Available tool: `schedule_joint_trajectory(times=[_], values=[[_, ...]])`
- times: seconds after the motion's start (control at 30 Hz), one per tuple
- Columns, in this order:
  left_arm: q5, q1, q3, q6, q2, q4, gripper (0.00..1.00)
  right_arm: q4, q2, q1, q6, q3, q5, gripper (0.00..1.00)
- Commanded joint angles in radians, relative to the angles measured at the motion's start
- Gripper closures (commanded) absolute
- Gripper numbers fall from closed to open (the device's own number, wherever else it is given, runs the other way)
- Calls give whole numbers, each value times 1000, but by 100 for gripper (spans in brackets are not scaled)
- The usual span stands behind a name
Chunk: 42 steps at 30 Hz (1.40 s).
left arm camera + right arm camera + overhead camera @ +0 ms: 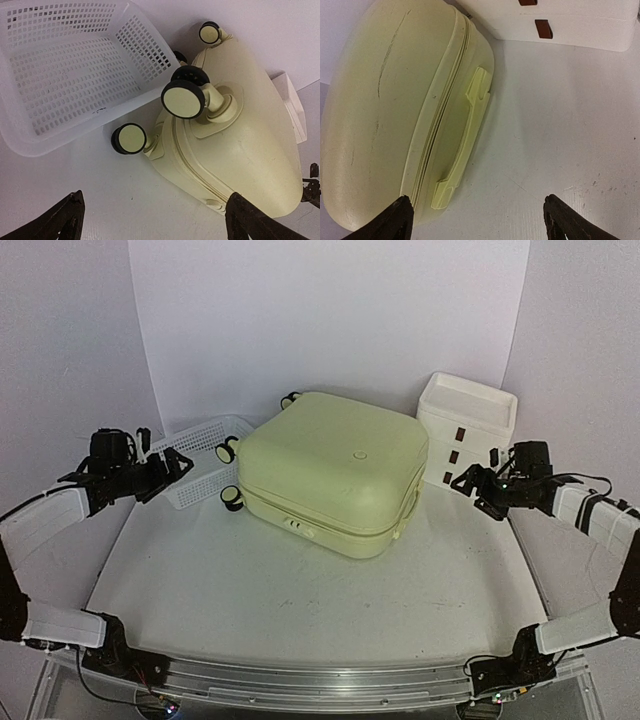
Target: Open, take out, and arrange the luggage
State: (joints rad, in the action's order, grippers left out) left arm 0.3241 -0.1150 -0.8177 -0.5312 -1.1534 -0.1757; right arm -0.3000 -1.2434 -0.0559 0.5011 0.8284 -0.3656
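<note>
Black and spread wide, the left jaws hold nothing. They hang above the table, just off the wheels at the luggage's left end. The right jaws are equally released and empty, hovering off the opposite end and looking down on the side handle and the zip.

The luggage lies flat at the middle-rear of the table, shell closed and the zip seam shut all the way round as far as can be seen. The basket sits just beside its wheels on the left, and the drawer box stands near its right rear corner.

I judge that the first step, opening, is not yet begun, with both arms posed on either flank and neither touching. The next move calls for finding the zip pull. A small pale fitting on the near face may be the pulls or a lock, but it is too small to tell. One pair of jaws would need to pinch it and run it round the seam, while the other probably steadies the shell so it does not roll or slide. After that the lid has to be lifted. The basket crowds the left end, so room to swing there is tight.

No brand, label or writing can be read anywhere. The lid bears only a small round boss, and the drawer box shows plain brown pulls.
</note>
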Motion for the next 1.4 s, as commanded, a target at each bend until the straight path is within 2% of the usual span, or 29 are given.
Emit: schedule_joint_trajectory(times=[0.0, 0.07, 0.27, 0.47, 0.67, 0.83, 0.93, 1.1, 1.23, 1.33, 1.37], values=[[105, 0, -157, 28, -116, 32, 1, 123, -21, -34, 84, -18, -111, 13], [122, 0, -216, 22, -180, 31, 2, 149, -49, -68, 114, -25, -81, 17], [195, 1, -400, -3, -366, 31, 3, 168, -178, -171, 182, 29, -1, 17], [213, -1, -530, -52, -536, 30, 4, 208, -246, -177, 215, 48, 19, 14], [259, -3, -697, -112, -692, 30, 1, 226, -256, -184, 224, 55, 16, 13], [278, -3, -782, -173, -782, 30, 2, 226, -237, -189, 226, 38, 33, 5], [300, -15, -816, -209, -832, 30, 14, 226, -215, -190, 227, 24, 40, 3], [317, -43, -809, -221, -837, 30, 18, 204, -186, -189, 220, 33, 46, 3], [353, -72, -744, -208, -801, 30, 26, 173, -155, -189, 212, 50, 43, 3], [422, -96, -670, -169, -751, 30, 44, 157, -107, -190, 194, 52, 28, 3], [451, -98, -639, -163, -731, 30, 46, 148, -91, -190, 185, 54, 25, 2]])
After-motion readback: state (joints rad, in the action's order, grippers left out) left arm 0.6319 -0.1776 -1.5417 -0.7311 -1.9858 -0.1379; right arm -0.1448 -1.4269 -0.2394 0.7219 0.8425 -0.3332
